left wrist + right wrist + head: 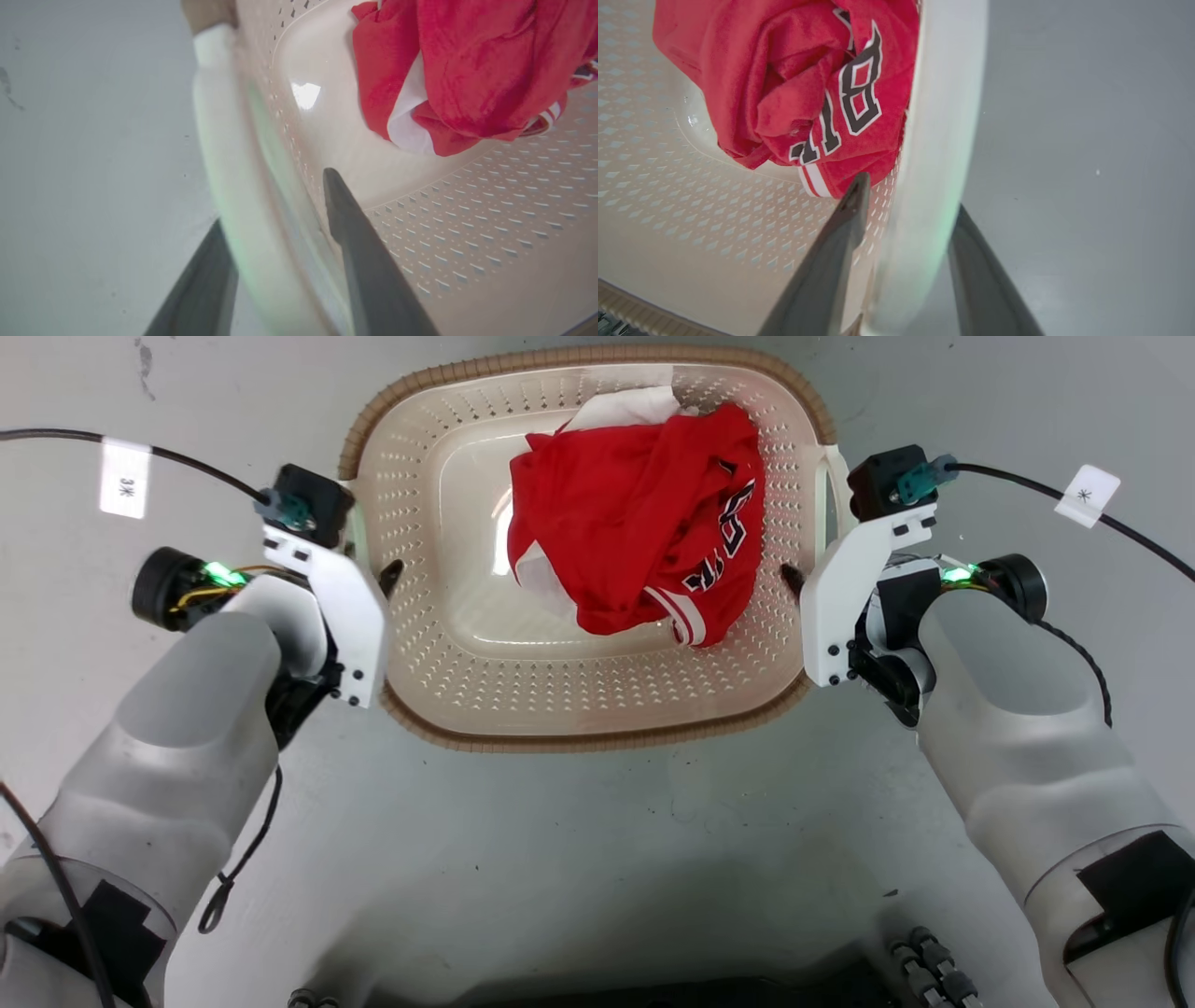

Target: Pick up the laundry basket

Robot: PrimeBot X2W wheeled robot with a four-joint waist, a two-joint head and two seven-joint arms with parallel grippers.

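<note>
The laundry basket (pixel 597 739) is cream with perforated walls and a brown woven-look rim, and it sits on the grey floor in the middle of the head view. A crumpled red jersey (pixel 644 523) with some white cloth lies inside it. My left gripper (pixel 369 569) straddles the white left handle (pixel 219 140), one finger inside the wall and the other outside, not yet closed on it. My right gripper (pixel 812 569) straddles the white right handle (pixel 943 93) the same way. The outer fingertips are hidden behind the handles.
Bare grey floor (pixel 597 859) surrounds the basket. Black cables with white tags (pixel 124 478) (pixel 1085 495) run from both wrists. My base's dark edge (pixel 653 989) shows at the bottom of the head view.
</note>
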